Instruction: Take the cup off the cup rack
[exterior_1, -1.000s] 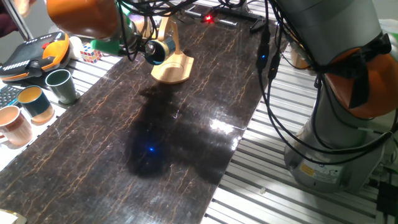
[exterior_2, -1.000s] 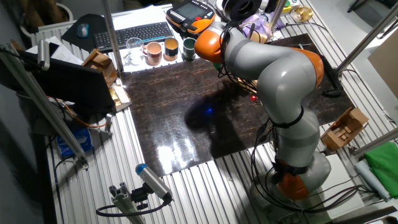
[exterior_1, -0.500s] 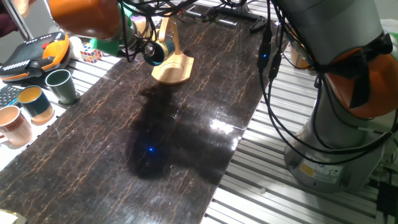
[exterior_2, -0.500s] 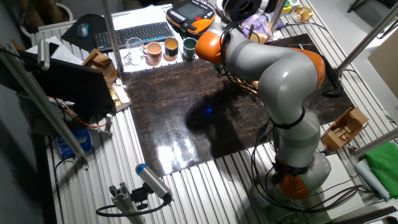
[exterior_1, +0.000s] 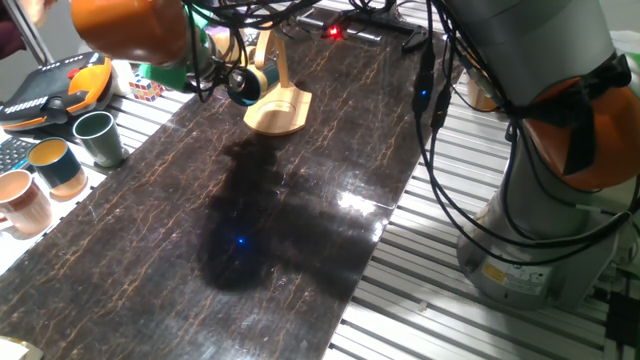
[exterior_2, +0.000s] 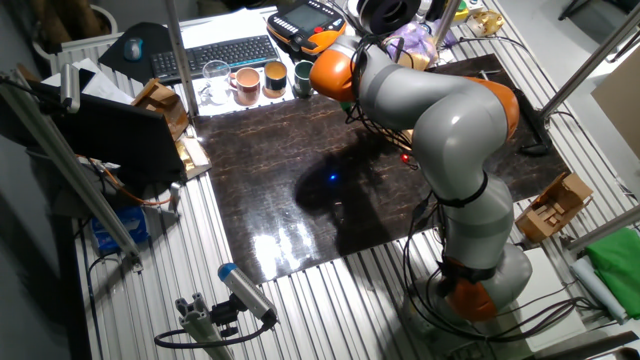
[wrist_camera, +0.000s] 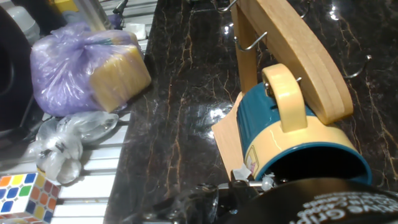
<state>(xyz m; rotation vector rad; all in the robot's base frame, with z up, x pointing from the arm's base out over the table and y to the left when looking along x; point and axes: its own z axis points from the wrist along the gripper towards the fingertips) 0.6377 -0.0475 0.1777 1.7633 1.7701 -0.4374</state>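
The cup (exterior_1: 243, 82), a dark teal mug with a tan band and tan handle, hangs tilted beside the post of the cup rack (exterior_1: 279, 108), its mouth towards the fixed camera. In the hand view the cup (wrist_camera: 292, 134) fills the lower right, its handle against the wooden post of the rack (wrist_camera: 298, 50) by a wire peg. My gripper (exterior_1: 228, 78) comes in from the left and is shut on the cup's rim; its black fingers show at the bottom of the hand view (wrist_camera: 267, 185). In the other fixed view the arm (exterior_2: 400, 90) hides cup and rack.
A dark green mug (exterior_1: 97, 137), a teal mug with a tan inside (exterior_1: 57, 165) and a pink mug (exterior_1: 22, 200) stand at the left edge. A Rubik's cube (exterior_1: 145, 87), a purple bag (wrist_camera: 93, 59) and a teach pendant (exterior_1: 55, 85) lie left of the rack. Cables hang above.
The gripper and the cup have shifted slightly left, away from the rack post. The rack has not moved.
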